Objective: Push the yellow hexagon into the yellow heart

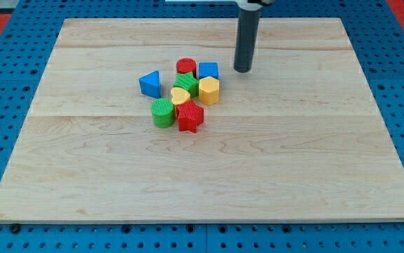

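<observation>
My tip point(242, 69) sits just right of the blue block point(208, 69), touching nothing. The yellow hexagon point(209, 90) is near it, close beside the yellow heart point(180, 96). There is no claw or box.

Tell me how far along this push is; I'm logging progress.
Done: the yellow hexagon already sits close to the yellow heart, with a green block wedged between them at the top. In hand: my tip rests up-right of the hexagon, apart from it. Left: the final nudge leftward.
</observation>
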You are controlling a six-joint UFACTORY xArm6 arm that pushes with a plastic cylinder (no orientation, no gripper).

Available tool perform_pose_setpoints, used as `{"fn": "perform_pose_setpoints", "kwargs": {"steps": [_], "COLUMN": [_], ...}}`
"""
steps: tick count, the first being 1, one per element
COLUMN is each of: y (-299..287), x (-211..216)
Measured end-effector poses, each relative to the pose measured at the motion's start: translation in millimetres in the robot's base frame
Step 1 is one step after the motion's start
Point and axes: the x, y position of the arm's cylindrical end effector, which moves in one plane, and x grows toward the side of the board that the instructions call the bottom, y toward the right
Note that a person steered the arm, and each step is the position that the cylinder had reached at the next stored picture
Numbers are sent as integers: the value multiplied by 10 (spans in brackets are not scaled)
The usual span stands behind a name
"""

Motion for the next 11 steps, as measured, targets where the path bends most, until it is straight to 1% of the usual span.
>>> {"fn": "perform_pose_setpoints", "kwargs": {"steps": [1, 2, 4, 5, 6, 7, 8, 9, 10, 11], "y": [-345, -356, -292, -292, -300, -276, -65, -73, -410, -445], "x": [0, 54, 422, 500, 467, 595, 632, 858, 935, 897]}}
